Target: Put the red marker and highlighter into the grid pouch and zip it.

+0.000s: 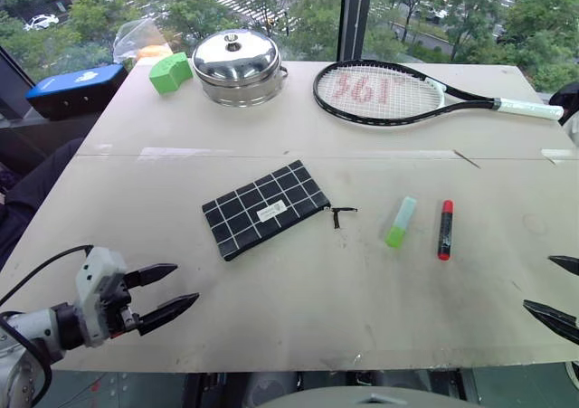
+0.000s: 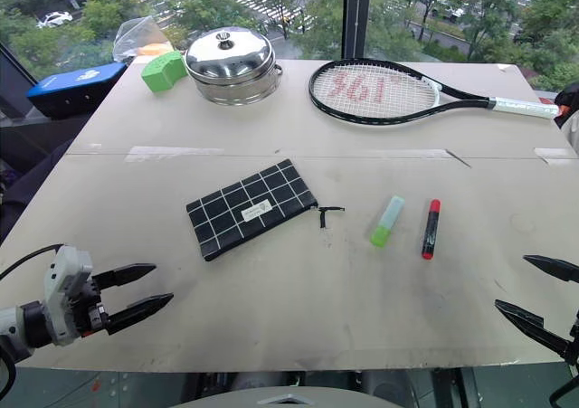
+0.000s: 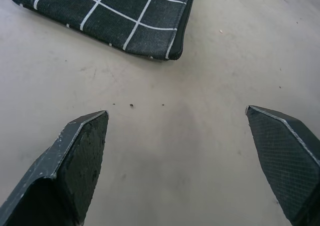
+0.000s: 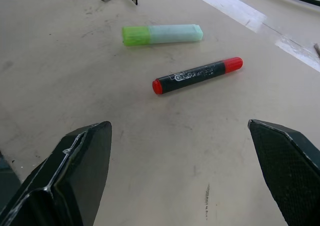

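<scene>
The grid pouch [image 1: 264, 209] lies flat in the middle of the table, black with white lines, its black pull cord [image 1: 342, 213] trailing off its right end. To its right lie the pale green highlighter [image 1: 401, 222] and, beside that, the red marker [image 1: 445, 230], both flat on the table. My left gripper [image 1: 172, 292] is open near the table's front left, short of the pouch [image 3: 115, 15]. My right gripper [image 1: 559, 290] is open at the front right edge, with the marker [image 4: 197, 75] and highlighter [image 4: 161, 34] ahead of it. Neither gripper holds anything.
At the back of the table [image 1: 298, 299] stand a steel lidded pot [image 1: 238, 66], a green block [image 1: 169, 72] and a tennis racket [image 1: 398, 94]. A blue case [image 1: 74, 89] sits off the back left corner. Tape strips cross the table's middle.
</scene>
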You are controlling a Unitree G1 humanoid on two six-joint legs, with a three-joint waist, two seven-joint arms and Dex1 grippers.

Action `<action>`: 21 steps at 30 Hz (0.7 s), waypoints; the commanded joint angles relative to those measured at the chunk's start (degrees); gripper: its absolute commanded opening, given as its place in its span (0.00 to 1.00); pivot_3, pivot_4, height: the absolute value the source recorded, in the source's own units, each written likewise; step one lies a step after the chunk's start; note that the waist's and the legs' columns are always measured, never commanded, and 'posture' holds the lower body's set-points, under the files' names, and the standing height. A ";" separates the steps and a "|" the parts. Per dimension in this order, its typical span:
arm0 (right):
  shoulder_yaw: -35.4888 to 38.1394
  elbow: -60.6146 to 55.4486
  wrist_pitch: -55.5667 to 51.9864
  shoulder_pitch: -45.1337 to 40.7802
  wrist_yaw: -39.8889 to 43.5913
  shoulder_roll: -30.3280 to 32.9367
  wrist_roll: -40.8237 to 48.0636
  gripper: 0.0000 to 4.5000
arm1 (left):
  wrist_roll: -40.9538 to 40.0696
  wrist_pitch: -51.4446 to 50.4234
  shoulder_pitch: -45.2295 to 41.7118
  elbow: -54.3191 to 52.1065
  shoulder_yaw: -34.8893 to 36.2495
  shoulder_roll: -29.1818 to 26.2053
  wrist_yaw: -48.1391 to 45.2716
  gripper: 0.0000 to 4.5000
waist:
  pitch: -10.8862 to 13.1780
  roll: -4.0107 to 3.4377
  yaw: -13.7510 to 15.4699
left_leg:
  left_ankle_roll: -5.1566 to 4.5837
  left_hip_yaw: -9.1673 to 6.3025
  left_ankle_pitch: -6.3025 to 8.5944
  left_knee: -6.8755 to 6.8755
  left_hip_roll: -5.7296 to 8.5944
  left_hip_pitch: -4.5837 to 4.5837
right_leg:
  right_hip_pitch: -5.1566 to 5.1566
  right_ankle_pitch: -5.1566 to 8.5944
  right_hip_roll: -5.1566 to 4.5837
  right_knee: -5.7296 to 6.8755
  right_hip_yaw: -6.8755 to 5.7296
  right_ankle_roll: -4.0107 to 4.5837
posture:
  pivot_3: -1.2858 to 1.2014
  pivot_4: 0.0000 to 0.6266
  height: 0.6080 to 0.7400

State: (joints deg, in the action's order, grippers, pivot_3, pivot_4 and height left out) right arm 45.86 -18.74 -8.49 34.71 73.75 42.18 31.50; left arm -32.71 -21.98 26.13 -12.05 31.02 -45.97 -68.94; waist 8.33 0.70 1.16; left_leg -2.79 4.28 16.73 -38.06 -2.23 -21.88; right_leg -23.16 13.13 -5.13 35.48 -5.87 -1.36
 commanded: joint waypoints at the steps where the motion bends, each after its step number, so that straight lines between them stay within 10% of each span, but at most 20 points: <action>1: -1.69 -1.13 1.10 -2.63 0.18 0.44 2.14 0.99 | 1.50 3.77 -3.08 -0.56 -0.26 0.64 2.05 1.00 | -0.02 0.03 0.04 | 0.00 0.00 0.00 0.00 0.00 0.00 | 0.00 0.00 0.00 0.00 0.00 0.00 | 0.52 0.24 1.00; 12: -16.03 -17.34 -4.92 -11.25 -2.09 2.64 10.56 0.99 | 26.85 47.77 -16.50 16.78 -11.90 -0.16 8.28 1.00 | -0.14 0.07 0.21 | -0.23 0.05 -0.14 0.09 0.00 -0.01 | 0.00 -0.24 0.02 -0.06 -0.07 0.39 | 0.52 0.24 1.00; 21: -24.90 -21.79 -7.39 -17.60 -6.21 2.86 11.58 0.99 | 36.81 62.04 -20.13 25.45 -19.09 -0.47 16.71 1.00 | -0.56 -0.22 0.83 | -0.26 0.08 -0.10 0.05 0.04 0.01 | 0.04 -0.26 -0.21 -0.16 -0.09 0.40 | 0.52 0.24 1.00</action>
State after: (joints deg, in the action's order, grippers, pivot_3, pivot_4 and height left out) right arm 21.02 -39.35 -15.71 17.83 68.26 44.37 42.15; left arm 1.21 39.33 5.99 12.05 13.46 -46.28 -53.68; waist 7.77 0.47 1.99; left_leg -3.06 4.38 16.63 -38.05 -2.18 -21.86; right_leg -23.12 12.87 -5.36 35.37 -5.97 -0.97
